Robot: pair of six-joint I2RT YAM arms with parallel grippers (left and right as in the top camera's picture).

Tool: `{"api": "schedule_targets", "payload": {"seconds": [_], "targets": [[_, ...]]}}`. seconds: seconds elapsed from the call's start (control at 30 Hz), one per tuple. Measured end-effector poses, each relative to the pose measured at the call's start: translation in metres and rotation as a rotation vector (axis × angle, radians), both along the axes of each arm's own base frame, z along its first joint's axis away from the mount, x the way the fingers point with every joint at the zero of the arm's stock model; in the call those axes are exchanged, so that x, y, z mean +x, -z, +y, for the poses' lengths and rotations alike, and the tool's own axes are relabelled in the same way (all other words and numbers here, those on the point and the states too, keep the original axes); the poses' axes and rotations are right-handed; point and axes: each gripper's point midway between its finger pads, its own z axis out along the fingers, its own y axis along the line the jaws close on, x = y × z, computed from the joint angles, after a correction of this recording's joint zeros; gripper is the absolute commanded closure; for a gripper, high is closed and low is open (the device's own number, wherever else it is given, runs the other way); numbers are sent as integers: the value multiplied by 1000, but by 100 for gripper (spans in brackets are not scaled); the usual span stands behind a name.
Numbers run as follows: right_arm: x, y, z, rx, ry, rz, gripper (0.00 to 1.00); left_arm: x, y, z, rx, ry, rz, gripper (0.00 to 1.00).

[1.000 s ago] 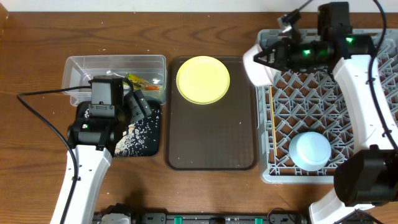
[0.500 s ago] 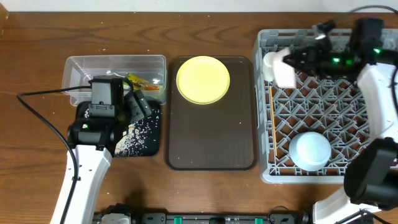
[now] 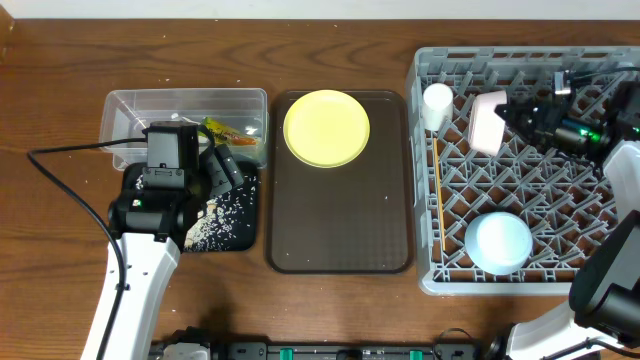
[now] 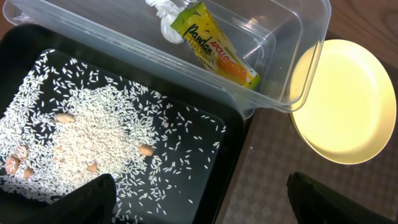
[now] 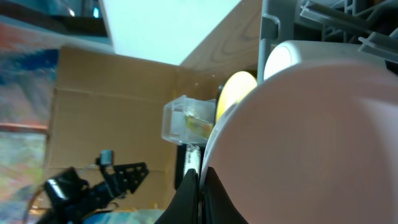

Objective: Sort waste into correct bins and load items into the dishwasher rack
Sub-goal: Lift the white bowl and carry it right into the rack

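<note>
Done: wrapper (image 4: 214,53) binned, bowl (image 3: 500,242) at 7 o'clock in rack (image 3: 500,284). The right gripper (image 5: 200,184) clenches cup (image 3: 487,122) over its 11 o'clock; left gripper (image 4: 199,205) released. Outstanding: plate (image 3: 326,128).

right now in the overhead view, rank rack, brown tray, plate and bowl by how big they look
1. rack
2. brown tray
3. plate
4. bowl, which looks clearly smaller than the plate even though it sits up in the rack
</note>
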Motion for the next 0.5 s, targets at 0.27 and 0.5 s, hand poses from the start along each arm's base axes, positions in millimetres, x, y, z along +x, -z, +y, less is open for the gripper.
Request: {"api": "schedule_targets", "payload": {"seconds": [0.27, 0.5], "targets": [[4, -28, 0, 74, -54, -132, 99, 0, 0, 0, 0, 0, 0, 9], [2, -36, 7, 101, -94, -160, 99, 0, 0, 0, 0, -1, 0, 10]]}}
